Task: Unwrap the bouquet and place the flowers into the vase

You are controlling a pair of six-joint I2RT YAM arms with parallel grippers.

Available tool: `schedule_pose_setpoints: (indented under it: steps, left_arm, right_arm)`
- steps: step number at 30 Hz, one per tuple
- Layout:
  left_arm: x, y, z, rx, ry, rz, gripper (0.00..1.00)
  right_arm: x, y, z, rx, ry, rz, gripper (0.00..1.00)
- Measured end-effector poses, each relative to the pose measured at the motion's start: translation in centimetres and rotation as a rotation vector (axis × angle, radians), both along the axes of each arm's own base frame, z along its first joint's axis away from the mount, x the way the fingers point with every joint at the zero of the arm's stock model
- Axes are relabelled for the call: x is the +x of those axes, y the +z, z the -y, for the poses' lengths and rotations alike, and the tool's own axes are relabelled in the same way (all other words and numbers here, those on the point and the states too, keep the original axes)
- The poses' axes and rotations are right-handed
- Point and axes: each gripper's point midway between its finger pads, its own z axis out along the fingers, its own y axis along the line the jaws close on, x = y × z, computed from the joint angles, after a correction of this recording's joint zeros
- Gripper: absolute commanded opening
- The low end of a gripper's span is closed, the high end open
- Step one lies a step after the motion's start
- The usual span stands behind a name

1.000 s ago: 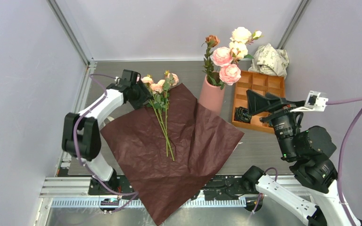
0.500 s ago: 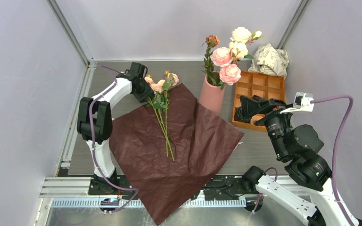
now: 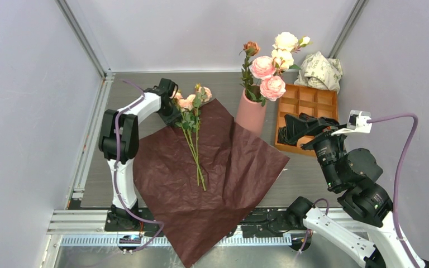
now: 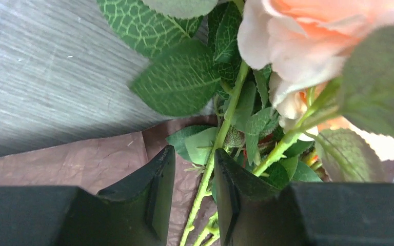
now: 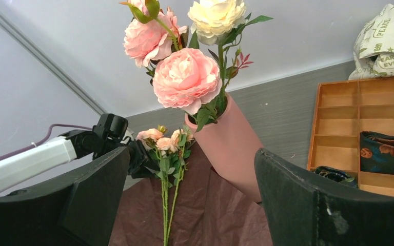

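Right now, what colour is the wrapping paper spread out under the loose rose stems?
Dark maroon wrapping paper, plain and crinkled; it shows best in the top external view.

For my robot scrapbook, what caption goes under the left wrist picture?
Left claw straddles a green rose stem over dark red paper, a peach rose just beyond.

Peach roses (image 3: 189, 101), green veined leaves (image 4: 179, 84) at black left pincer (image 4: 193, 177); dark red crinkled paper (image 3: 229, 167) beneath; pink vase (image 3: 251, 116); orange tray (image 3: 308, 86).
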Motion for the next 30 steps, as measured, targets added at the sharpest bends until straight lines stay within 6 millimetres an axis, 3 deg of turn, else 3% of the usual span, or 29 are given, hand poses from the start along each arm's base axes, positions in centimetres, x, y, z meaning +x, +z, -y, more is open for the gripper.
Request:
schedule_pose_setpoints:
  steps: [3, 9, 24, 27, 30]
  left_arm:
    - [0.3, -0.7, 0.2, -0.001, -0.002, -0.016, 0.35]
    - [1.2, -0.2, 0.4, -0.004, -0.005, -0.001, 0.35]
    - [1.3, -0.7, 0.4, 0.000, -0.004, -0.015, 0.34]
    - [1.9, -1.2, 0.6, 0.001, -0.004, -0.018, 0.26]
    - [2.6, -1.2, 0.8, 0.001, -0.004, -0.015, 0.10]
  right_arm:
    - [0.0, -0.1, 0.0, -0.003, 0.000, -0.003, 0.97]
    - [0.0, -0.5, 0.0, -0.007, 0.000, -0.009, 0.97]
    - [0.1, -0.8, -0.2, -0.010, 0.001, -0.017, 0.97]
    - [0.1, -0.8, -0.2, -0.007, 0.004, -0.017, 0.97]
    - [0.1, -0.8, -0.4, -0.006, 0.013, -0.018, 0.97]
